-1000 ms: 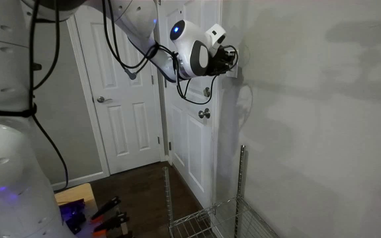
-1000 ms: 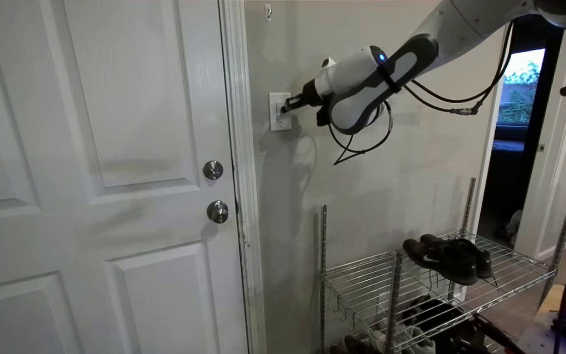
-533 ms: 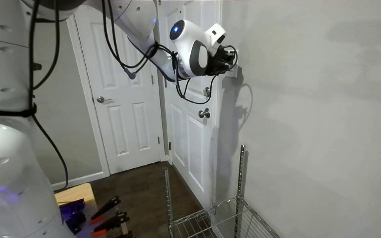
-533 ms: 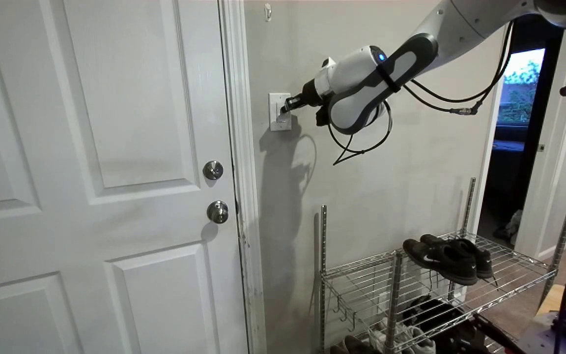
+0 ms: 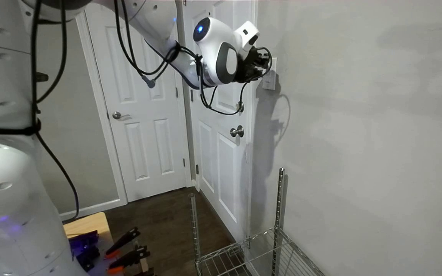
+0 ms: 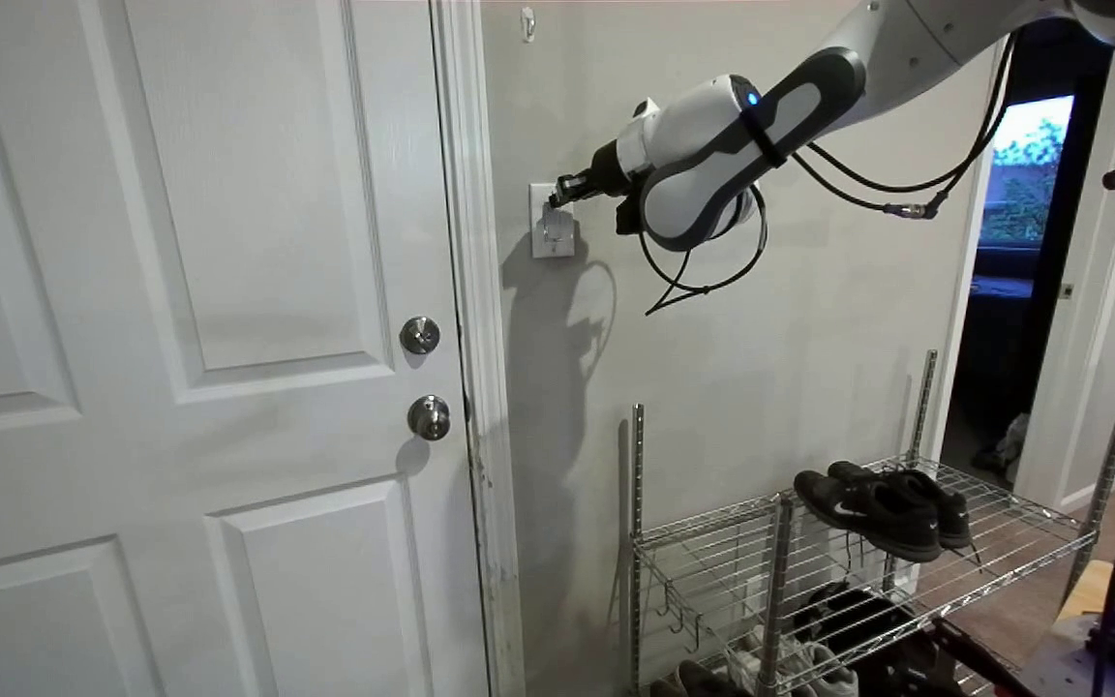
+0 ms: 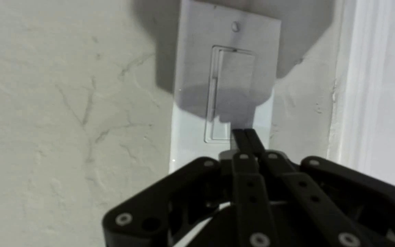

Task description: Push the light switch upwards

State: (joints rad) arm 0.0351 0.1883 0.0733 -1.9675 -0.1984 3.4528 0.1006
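The light switch (image 7: 233,82) is a white upright wall plate with a flat rectangular paddle, beside the door frame. It also shows in both exterior views (image 5: 269,83) (image 6: 553,240), partly covered by my gripper. My gripper (image 7: 244,132) is shut with nothing between its fingers. In the wrist view, which looks upside down, the fingertips overlap the plate near one end of the paddle, and their shadow falls along the paddle. In an exterior view the fingertips (image 6: 558,197) are in front of the plate's upper part. I cannot tell whether they touch it.
A white door (image 6: 277,310) with two round metal knobs (image 6: 429,417) is beside the switch. A wire rack (image 6: 848,571) with black shoes (image 6: 882,508) stands against the wall below the arm. Cables (image 5: 221,109) hang from the arm near the gripper.
The gripper has moved up along the plate and slightly back from the wall, staying shut. The room is brighter with sharper shadows than one second ago.
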